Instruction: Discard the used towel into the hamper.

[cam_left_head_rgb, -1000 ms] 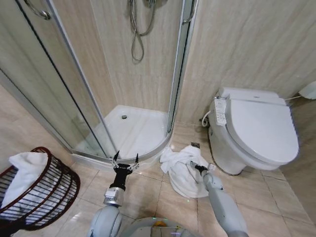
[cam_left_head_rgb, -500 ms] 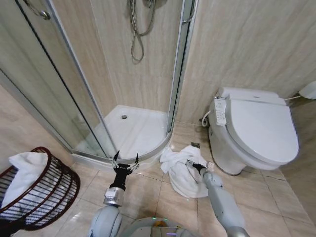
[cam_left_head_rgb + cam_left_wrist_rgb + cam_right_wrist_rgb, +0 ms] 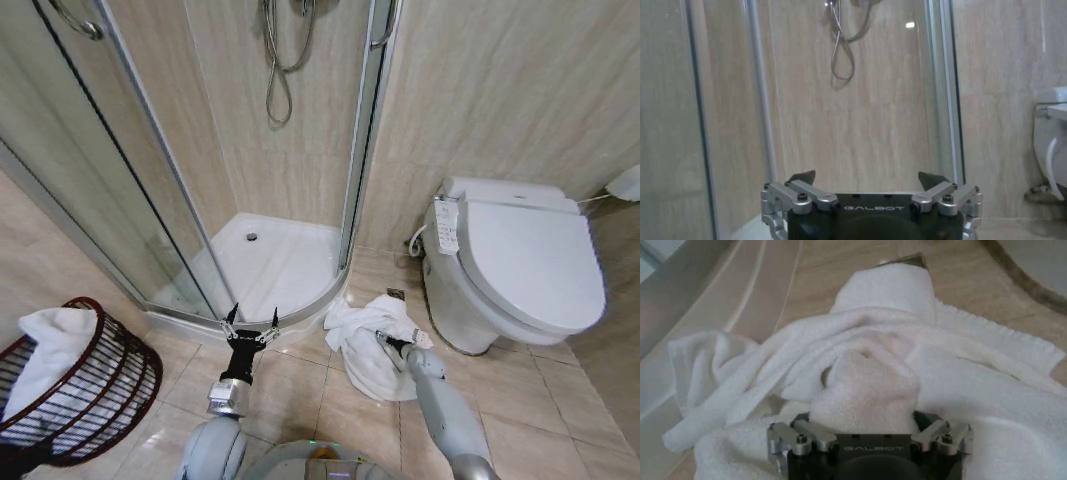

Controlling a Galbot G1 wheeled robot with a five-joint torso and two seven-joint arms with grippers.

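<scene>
The used towel (image 3: 368, 352) lies crumpled and white on the tiled floor between the shower tray and the toilet. My right gripper (image 3: 383, 339) is pushed down into it. In the right wrist view a thick fold of the towel (image 3: 870, 385) bulges up between the spread jaws of the right gripper (image 3: 867, 412), and the fingertips are buried in cloth. The hamper (image 3: 105, 395), a dark reddish-brown openwork basket, stands at the near left with a white towel (image 3: 48, 350) draped inside. My left gripper (image 3: 250, 322) hovers open and empty near the shower tray's edge, well apart from the hamper, and faces the shower in its own view (image 3: 867, 176).
A white toilet (image 3: 525, 265) with a closed lid stands just right of the towel. The curved shower tray (image 3: 275, 270) and its glass door (image 3: 150, 190) lie ahead and to the left. Bare floor tiles (image 3: 290, 385) stretch between towel and hamper.
My right gripper has slid forward and to the left, deeper into the towel, and the cloth has bunched slightly around it. The left arm and the hamper have stayed put.
</scene>
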